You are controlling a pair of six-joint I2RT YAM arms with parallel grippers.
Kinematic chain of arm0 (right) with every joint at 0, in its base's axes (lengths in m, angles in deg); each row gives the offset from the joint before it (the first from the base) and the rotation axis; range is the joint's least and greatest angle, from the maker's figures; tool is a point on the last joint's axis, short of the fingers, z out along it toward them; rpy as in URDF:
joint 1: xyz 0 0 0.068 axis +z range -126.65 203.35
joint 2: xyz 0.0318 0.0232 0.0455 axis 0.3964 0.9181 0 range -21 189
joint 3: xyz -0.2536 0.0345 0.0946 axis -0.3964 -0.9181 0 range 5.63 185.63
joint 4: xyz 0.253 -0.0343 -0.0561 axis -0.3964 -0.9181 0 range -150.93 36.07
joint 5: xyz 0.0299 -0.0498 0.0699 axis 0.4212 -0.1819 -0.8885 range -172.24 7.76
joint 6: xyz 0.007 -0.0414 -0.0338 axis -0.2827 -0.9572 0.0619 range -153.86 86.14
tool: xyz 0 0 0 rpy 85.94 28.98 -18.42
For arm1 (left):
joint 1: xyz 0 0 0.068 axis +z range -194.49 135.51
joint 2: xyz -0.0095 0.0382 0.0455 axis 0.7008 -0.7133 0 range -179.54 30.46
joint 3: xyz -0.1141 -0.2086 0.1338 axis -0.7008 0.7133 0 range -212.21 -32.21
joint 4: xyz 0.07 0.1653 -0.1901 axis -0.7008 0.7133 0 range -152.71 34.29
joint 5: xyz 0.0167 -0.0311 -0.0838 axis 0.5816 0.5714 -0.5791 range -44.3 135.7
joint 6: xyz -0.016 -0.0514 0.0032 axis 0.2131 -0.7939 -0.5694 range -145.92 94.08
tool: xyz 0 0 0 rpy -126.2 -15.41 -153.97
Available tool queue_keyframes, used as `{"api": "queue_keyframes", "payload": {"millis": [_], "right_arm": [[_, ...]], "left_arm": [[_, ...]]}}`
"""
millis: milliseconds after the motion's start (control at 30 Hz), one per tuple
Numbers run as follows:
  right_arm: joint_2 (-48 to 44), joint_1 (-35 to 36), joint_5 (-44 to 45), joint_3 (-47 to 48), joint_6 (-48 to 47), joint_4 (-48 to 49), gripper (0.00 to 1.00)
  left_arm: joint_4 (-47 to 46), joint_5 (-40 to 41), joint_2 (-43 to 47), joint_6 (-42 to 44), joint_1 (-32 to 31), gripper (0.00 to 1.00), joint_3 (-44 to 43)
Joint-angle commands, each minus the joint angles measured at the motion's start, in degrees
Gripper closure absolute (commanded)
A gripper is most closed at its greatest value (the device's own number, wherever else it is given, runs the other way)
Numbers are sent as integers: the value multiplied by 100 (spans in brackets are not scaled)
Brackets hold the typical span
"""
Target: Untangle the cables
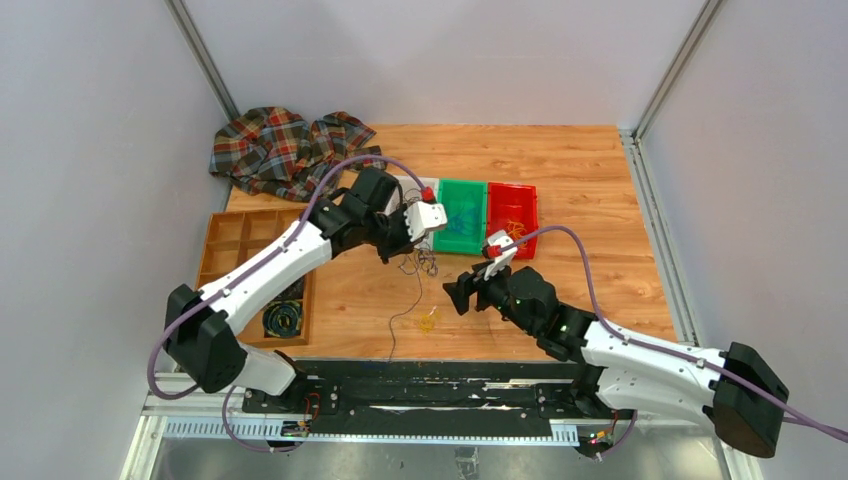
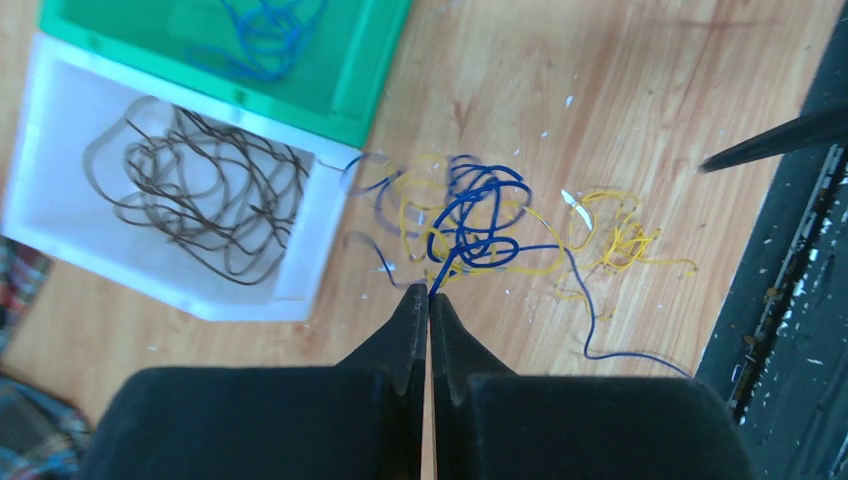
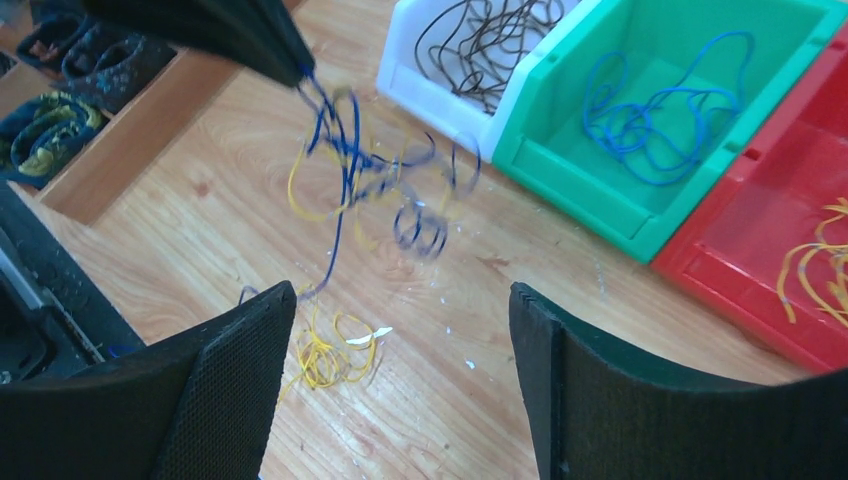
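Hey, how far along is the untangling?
Sorted: brown wires in white bin, blue wires in green bin, yellow wires in red bin. In hand: left hand pinches a blue wire from the knot. Left: that blue-and-yellow knot; right hand open, empty.

Lab; white cell walls; sorting bins

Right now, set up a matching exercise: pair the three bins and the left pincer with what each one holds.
Column one:
1. white bin
2. green bin
3. red bin
4. left pincer

Column two:
A. yellow wires
B. dark blue wire pulled from the tangle
C. dark brown wires
D. light blue wires

Pairs: 1-C, 2-D, 3-A, 4-B.
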Motion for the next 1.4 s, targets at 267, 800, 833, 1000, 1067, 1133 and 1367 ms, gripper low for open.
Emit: {"api": "queue_keyframes", "payload": {"millis": [267,800,833,1000,1067,1133,1367], "right_arm": [[946,37,-758,136,63,439,23],[3252,363,-1049,527,8,1091,35],[3323,356,-1057,555,6,1105,36],[3355,197,-1317,508,120,1223,65],[3210,115,-1384,417,158,1255,79],[2960,27,-1487,349,172,1196,92],[1666,-196,-1910,264,158,495,99]], "left_arm": [[1337,105,271,808,5,99,-1073],[833,1695,229,1569,69,99,-767],[746,1655,195,1518,108,99,-659],[929,1469,83,1148,145,82,-451],[1041,1347,144,1089,170,71,-381],[1190,1222,229,1042,189,55,-371],[1659,-82,486,659,186,29,-650]]}}
